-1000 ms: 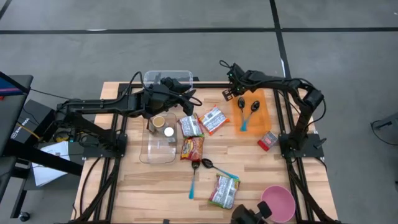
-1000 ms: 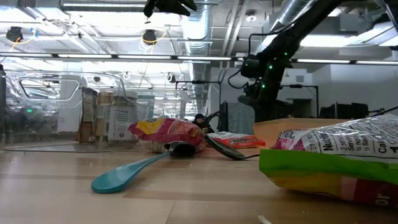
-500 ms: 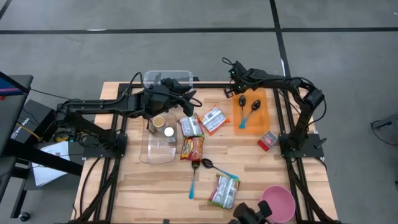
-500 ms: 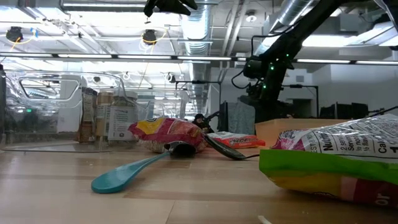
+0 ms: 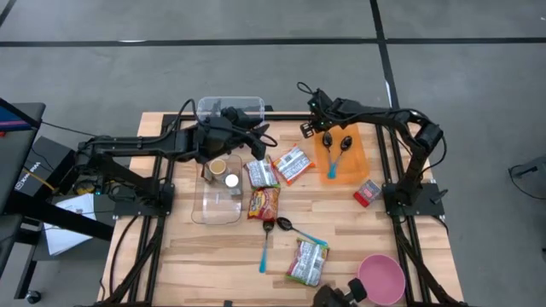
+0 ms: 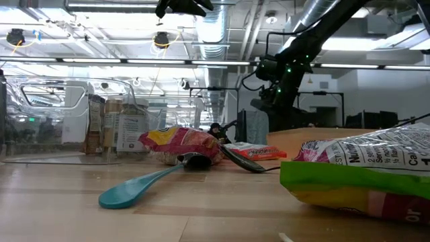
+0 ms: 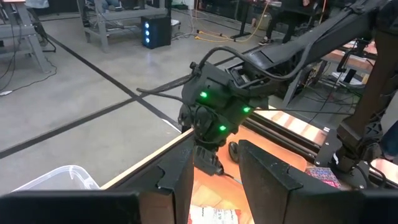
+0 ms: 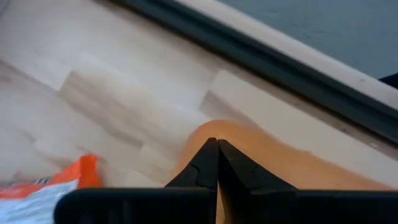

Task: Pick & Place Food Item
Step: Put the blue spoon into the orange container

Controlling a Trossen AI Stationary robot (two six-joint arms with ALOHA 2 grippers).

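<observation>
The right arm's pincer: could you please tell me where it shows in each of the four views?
High view: upper middle, the right pincer at the orange tray's left edge.
Low view: right of centre, hanging above the table.
Left wrist view: centre, under the green lights.
Right wrist view: bottom centre, shut.
Shared landmark: the orange tray beneath it.

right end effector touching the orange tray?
Cannot tell. The right wrist view shows the shut right end effector over the orange tray's corner, but neither contact nor a gap is plain.
</observation>
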